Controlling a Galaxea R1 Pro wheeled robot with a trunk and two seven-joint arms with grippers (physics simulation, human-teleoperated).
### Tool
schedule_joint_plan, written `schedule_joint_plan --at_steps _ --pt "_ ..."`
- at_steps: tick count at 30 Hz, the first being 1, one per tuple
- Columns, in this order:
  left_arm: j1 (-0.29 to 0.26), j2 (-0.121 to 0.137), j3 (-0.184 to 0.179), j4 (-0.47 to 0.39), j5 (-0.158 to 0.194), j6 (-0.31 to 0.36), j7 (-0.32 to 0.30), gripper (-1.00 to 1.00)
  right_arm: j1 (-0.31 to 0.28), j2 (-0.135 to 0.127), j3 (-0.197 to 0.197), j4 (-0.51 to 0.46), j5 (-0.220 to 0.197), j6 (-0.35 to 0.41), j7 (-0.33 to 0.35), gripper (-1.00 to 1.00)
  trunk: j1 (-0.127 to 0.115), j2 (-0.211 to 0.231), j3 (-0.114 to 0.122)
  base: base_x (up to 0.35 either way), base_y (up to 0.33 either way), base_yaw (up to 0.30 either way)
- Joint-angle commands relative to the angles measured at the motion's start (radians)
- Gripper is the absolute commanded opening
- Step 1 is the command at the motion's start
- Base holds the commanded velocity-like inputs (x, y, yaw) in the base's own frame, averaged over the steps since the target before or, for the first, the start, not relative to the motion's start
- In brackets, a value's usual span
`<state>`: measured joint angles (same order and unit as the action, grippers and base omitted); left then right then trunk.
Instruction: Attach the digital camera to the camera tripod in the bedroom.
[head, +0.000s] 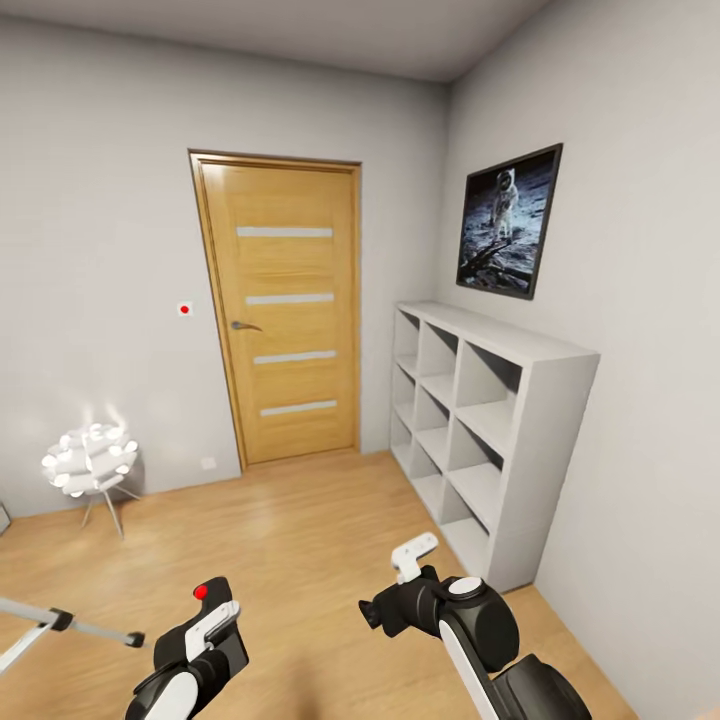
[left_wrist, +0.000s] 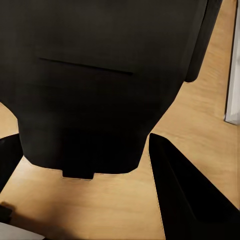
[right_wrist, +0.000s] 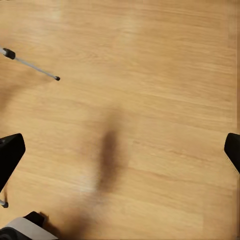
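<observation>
digital camera (left_wrist: 95, 85) sits clamped in your left gripper (head: 205, 625), low and left. right gripper (head: 400, 590) jaws wide, empty. carrying step; next, turn toward the camera tripod (head: 70, 625) leg beside you.

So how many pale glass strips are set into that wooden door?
4, stacked down the wooden door in the head view: one near the top, one above the handle, one below it, and the lowest. None seems hidden.
</observation>
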<state>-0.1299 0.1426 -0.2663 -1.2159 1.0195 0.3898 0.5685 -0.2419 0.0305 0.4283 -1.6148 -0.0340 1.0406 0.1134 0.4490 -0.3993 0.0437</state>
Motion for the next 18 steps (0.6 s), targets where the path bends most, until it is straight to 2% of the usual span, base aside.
schedule_joint_plan --at_steps 1,10,18 --pt "-0.001 0.001 -0.002 -0.002 0.005 0.001 0.007 -1.00 0.000 0.000 0.000 -0.001 -0.003 0.004 0.000 1.00 0.001 -0.001 0.000 0.314 -0.169 0.013" --pt "-0.001 0.002 -0.001 -0.001 0.005 0.001 0.007 -1.00 0.000 0.000 0.000 -0.001 -0.003 0.004 0.000 1.00 0.001 -0.001 0.000 0.313 -0.166 0.018" --pt "-0.001 0.002 -0.001 -0.002 0.006 0.001 0.007 -1.00 0.000 0.000 0.000 -0.001 -0.003 0.005 0.000 1.00 0.001 -0.001 0.000 0.313 -0.150 0.168"
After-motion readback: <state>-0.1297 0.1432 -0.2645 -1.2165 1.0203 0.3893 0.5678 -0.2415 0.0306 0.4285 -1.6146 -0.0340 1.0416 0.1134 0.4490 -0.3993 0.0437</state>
